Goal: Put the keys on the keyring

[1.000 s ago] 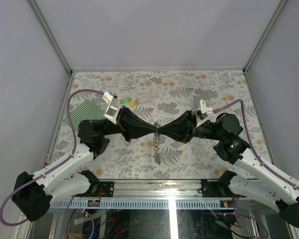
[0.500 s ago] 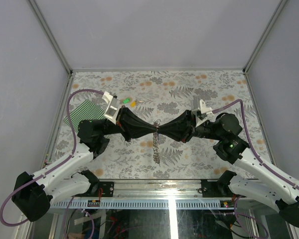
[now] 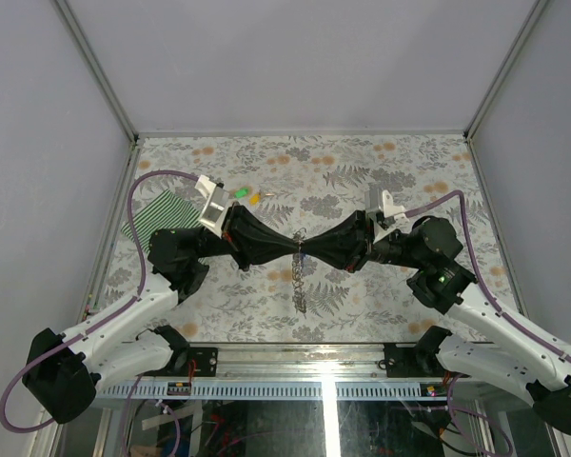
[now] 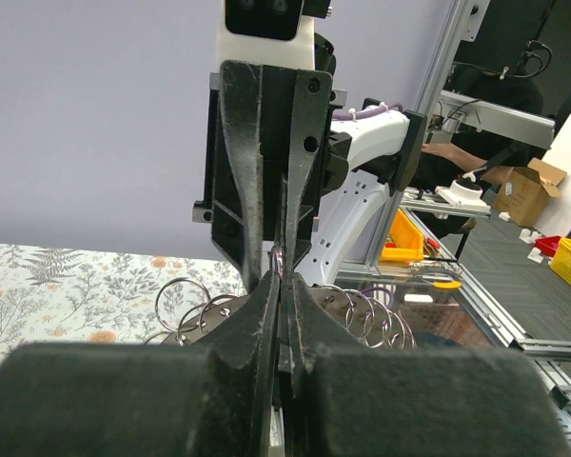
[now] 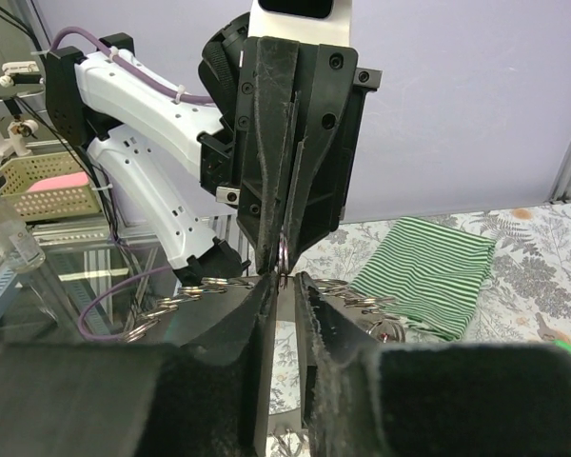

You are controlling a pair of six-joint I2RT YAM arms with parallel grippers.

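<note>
The keyring [image 3: 301, 279], a grey chain of small rings, hangs from the point where my two grippers meet tip to tip above the table's middle. My left gripper [image 3: 296, 249] is shut on a ring at the chain's top end, which shows at its tips in the left wrist view [image 4: 279, 259]. My right gripper [image 3: 305, 249] faces it, its jaws a narrow gap apart around the same ring [image 5: 282, 255]. More chain rings [image 4: 183, 297] hang beside the fingers. A green key [image 3: 240, 193] and a yellow key [image 3: 255, 198] lie on the table behind the left arm. A blue key shows beside the chain, just below the gripper tips; a red key is out of view.
A green-and-white striped cloth [image 3: 160, 217] lies at the table's left edge and also shows in the right wrist view [image 5: 426, 268]. The table has a floral cover [image 3: 362, 171]. Metal frame posts stand at the corners.
</note>
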